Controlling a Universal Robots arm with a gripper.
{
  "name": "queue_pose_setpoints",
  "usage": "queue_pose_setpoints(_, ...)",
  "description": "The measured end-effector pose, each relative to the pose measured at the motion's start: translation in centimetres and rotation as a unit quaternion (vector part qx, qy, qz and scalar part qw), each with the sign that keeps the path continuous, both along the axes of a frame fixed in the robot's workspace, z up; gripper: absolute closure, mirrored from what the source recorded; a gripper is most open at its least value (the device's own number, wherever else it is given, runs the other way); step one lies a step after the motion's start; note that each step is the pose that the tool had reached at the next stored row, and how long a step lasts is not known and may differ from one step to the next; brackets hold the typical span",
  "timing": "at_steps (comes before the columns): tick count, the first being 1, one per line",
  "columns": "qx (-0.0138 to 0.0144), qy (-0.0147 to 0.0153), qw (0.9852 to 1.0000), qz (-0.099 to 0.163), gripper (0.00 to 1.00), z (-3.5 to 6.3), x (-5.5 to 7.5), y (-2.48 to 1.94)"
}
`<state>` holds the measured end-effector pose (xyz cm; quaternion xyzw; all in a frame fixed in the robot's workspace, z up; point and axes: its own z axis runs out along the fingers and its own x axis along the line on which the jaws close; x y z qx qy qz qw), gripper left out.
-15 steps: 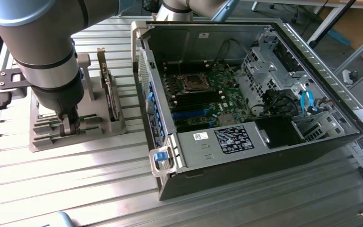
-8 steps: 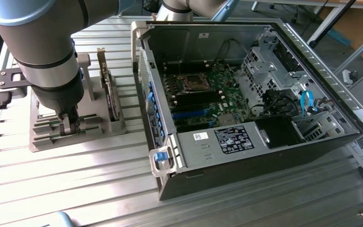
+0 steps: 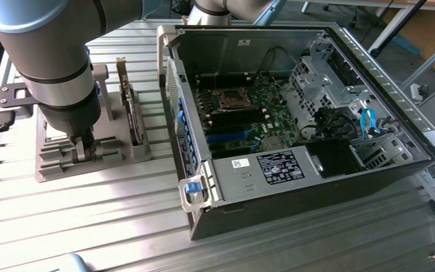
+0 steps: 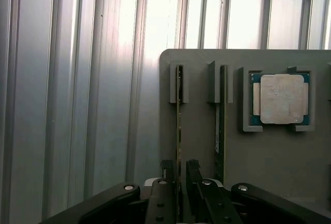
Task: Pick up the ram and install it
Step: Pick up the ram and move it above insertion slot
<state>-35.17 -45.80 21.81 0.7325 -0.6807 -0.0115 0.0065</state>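
Two alike stand on edge in a grey holder (image 4: 199,141): the ram (image 4: 179,120), straddled by the gripper (image 4: 179,175) with jaws slightly apart and unclamped, and its twin (image 4: 221,125). Pickup is barely begun and installation is undone. On the slatted aluminium table (image 3: 89,221), the open computer case (image 3: 293,195) sits at three o'clock of the holder in the exterior view, with furniture legs (image 3: 397,25) beyond.

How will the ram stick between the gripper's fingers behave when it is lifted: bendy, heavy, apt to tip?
Probably stiff: the ram is a thin, straight board standing on edge in the grey holder. Likely light, being slim. Out of its slots it could tip, since only that thin edge carries it; the open gripper straddles it.
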Motion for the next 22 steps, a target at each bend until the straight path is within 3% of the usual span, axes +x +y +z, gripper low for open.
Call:
queue_pose_setpoints(3,0.0001,-0.001,1.0,0.0,0.76,-0.02,-0.02,0.01)
queue_pose_setpoints(8,0.0001,-0.007,1.0,0.002,0.76,-0.04,-0.14,0.0)
queue_pose_setpoints(22,0.0001,-0.0083,1.0,0.002,0.76,-0.41,-0.14,0.0)
